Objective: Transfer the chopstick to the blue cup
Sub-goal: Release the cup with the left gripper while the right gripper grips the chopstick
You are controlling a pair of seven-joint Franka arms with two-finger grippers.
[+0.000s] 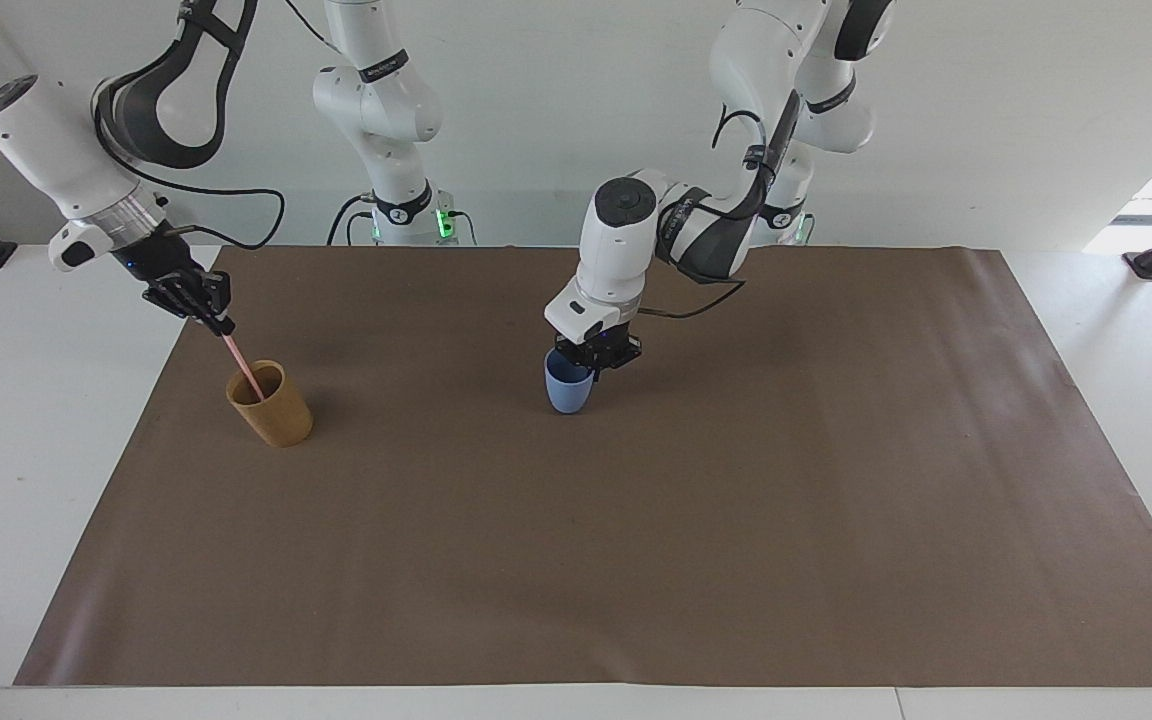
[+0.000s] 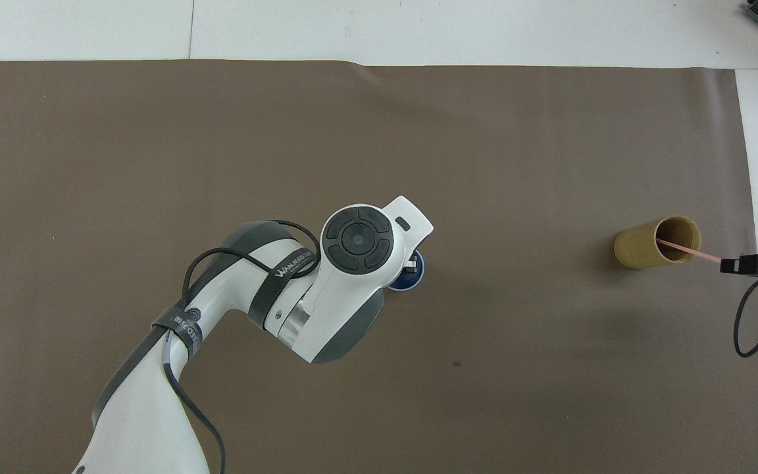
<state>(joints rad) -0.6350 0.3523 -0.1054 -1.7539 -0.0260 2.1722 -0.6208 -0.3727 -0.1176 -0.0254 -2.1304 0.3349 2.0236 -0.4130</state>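
Note:
The pale-pink chopstick (image 1: pixel 242 360) (image 2: pixel 688 249) leans out of a tan cup (image 1: pixel 271 408) (image 2: pixel 642 245) near the right arm's end of the brown mat. My right gripper (image 1: pixel 219 322) (image 2: pixel 726 264) is shut on the chopstick's upper end, just above the tan cup's rim. The blue cup (image 1: pixel 568 388) (image 2: pixel 413 281) stands upright near the mat's middle. My left gripper (image 1: pixel 591 358) is shut on its rim from above. In the overhead view the left arm's wrist hides most of the blue cup.
A brown mat (image 1: pixel 636 560) (image 2: pixel 287 131) covers the table, with white table edge around it. The right arm's base (image 1: pixel 401 215) stands at the robots' end. The right arm's cable (image 2: pixel 747 322) hangs by the mat's edge.

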